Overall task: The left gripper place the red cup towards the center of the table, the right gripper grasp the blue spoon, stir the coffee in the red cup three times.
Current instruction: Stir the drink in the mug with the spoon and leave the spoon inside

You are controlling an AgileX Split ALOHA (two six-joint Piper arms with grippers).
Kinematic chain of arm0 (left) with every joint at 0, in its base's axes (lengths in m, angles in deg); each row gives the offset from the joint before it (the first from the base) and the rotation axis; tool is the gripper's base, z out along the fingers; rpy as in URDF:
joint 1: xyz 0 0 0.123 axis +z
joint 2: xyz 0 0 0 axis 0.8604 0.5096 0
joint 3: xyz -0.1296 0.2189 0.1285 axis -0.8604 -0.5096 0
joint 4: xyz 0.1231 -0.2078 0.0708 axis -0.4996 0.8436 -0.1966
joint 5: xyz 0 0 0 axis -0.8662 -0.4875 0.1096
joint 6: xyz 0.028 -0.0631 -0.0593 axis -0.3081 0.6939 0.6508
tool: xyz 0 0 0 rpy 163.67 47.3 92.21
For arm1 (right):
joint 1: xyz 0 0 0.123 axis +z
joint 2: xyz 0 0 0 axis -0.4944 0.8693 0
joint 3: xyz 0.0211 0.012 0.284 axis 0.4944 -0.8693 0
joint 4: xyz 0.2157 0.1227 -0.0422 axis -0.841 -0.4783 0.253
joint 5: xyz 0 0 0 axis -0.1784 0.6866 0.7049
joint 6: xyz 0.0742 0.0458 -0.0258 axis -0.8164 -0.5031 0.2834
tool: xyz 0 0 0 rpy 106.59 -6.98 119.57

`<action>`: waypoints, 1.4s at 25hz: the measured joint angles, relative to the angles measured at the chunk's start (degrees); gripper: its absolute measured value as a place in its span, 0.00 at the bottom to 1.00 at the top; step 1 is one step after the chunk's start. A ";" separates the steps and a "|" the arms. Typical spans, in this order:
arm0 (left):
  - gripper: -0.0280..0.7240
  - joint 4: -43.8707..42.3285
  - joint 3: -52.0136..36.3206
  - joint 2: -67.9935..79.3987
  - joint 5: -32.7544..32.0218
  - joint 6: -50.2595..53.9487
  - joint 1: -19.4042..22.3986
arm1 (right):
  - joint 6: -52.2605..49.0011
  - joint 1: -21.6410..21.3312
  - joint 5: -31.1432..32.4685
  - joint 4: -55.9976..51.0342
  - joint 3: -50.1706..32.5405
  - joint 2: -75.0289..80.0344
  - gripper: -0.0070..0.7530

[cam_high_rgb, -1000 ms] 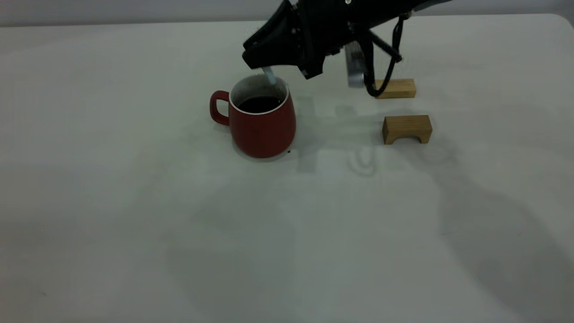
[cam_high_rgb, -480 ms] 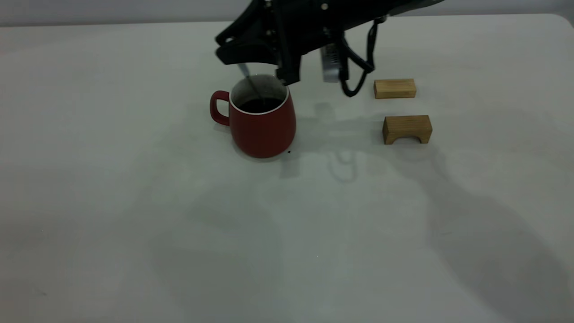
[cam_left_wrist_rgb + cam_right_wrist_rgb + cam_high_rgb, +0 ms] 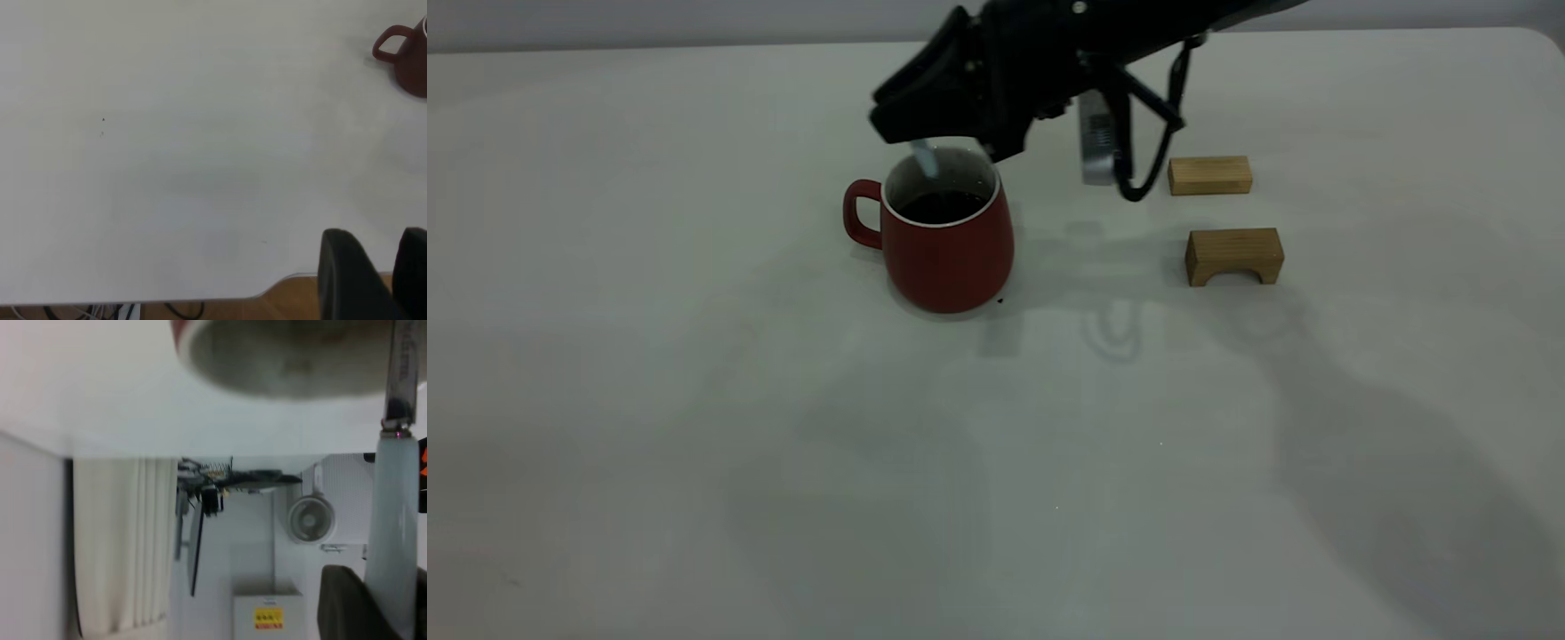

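The red cup stands upright near the table's middle, handle to the left, with dark coffee inside. My right gripper hovers just over the cup's rim, shut on the blue spoon. The spoon points down into the cup, and its bowl is hidden inside. In the right wrist view the pale handle sits between the fingers of that gripper, with the metal shaft reaching past the cup's rim. My left gripper is parked at the table's edge, far from the cup, partly open.
Two tan wooden blocks lie right of the cup, a flat one farther back and an arched one nearer. The right arm's cables hang between cup and blocks. The table's rounded corner shows in the left wrist view.
The right gripper stayed over the cup with the spoon, shifting only slightly sideways at the same height. Cup and blocks have stayed put.
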State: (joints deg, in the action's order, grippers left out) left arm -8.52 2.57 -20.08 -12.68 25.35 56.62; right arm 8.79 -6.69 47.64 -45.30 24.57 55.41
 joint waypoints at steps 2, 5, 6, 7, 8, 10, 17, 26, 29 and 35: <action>0.36 0.00 0.00 0.00 0.00 0.00 0.00 | 5.69 0.28 0.05 -1.88 0.00 0.00 0.20; 0.36 0.00 0.00 0.00 0.00 0.00 0.00 | 13.03 0.11 0.01 -2.87 0.00 0.00 0.20; 0.36 0.00 0.00 0.00 0.00 0.00 0.00 | 14.46 -0.02 0.01 -2.67 0.00 0.00 0.20; 0.36 0.00 0.00 0.00 0.00 0.00 0.00 | 15.66 -0.25 0.01 -2.29 0.00 0.00 0.20; 0.36 0.00 0.00 0.00 0.00 0.00 0.00 | 16.55 -0.57 0.01 -1.51 0.00 0.00 0.20; 0.36 0.00 0.00 0.00 0.00 -0.05 0.00 | 17.18 -1.07 0.31 0.67 0.00 0.00 0.20; 0.36 0.00 0.00 0.00 0.00 -0.10 0.00 | 17.74 -1.64 1.72 6.77 0.00 0.00 0.20; 0.36 0.00 0.00 0.00 0.00 -0.10 0.00 | 17.81 -1.64 3.44 7.75 0.00 0.00 0.20; 0.36 0.00 0.00 0.00 0.00 -0.10 0.00 | 17.81 -1.64 3.51 7.75 0.00 0.00 0.22; 0.36 0.00 0.00 0.00 0.00 -0.10 0.00 | 17.86 -1.64 4.18 9.85 0.00 -0.15 0.47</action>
State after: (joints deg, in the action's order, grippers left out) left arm -8.52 2.57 -20.08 -12.68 25.25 56.62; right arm 26.65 -8.33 51.82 -35.45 24.57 55.26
